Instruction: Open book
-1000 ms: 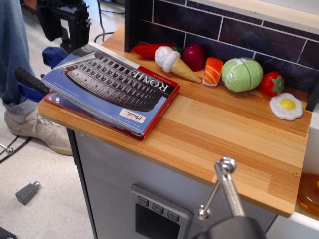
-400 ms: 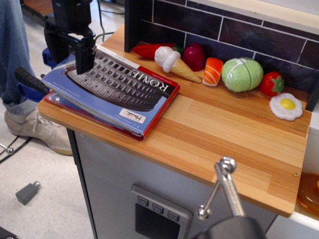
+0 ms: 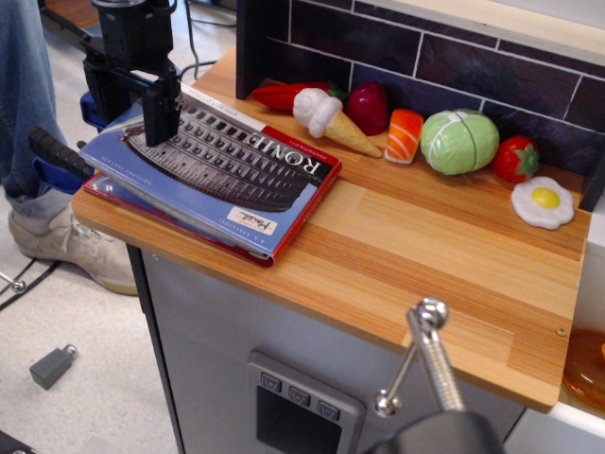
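The book (image 3: 222, 170) lies closed on the left end of the wooden counter (image 3: 425, 255). It is blue, with a grey Colosseum picture, a white "ROME" title and red edges. My black gripper (image 3: 129, 109) hangs over the book's far left corner. One finger (image 3: 163, 112) rests against the cover and the other (image 3: 96, 95) is just off the book's left edge. The jaws stand apart and hold nothing. The cover's left edge sits a little above the pages.
Toy foods line the dark tiled back wall: red pepper (image 3: 282, 95), ice cream cone (image 3: 326, 118), red onion (image 3: 369, 106), salmon sushi (image 3: 406, 135), cabbage (image 3: 459, 142), tomato (image 3: 517, 159), fried egg (image 3: 543, 201). A metal handle (image 3: 425, 355) stands in front. A person's leg (image 3: 28, 104) is at the left.
My gripper has come down from above and behind the counter's corner onto the book's far left corner. In the last half second it has barely moved. The book stays closed.
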`<move>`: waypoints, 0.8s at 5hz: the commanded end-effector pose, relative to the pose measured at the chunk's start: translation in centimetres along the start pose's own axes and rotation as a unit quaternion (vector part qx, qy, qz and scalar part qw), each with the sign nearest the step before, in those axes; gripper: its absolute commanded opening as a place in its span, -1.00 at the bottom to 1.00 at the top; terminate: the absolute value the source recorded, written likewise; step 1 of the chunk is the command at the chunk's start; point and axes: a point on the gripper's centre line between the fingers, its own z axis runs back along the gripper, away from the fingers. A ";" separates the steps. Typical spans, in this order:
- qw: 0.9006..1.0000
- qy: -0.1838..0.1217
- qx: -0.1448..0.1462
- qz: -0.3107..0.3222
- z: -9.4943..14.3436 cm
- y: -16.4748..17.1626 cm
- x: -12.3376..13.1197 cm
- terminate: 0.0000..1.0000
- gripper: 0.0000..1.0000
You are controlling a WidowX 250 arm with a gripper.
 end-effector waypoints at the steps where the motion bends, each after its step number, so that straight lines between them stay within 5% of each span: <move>1: 0.997 -0.050 -0.054 0.011 6.0 -2.4 0.8 -1.00 1.00; 4: 0.983 -0.061 -0.173 0.017 9.9 -8.9 0.5 -1.00 1.00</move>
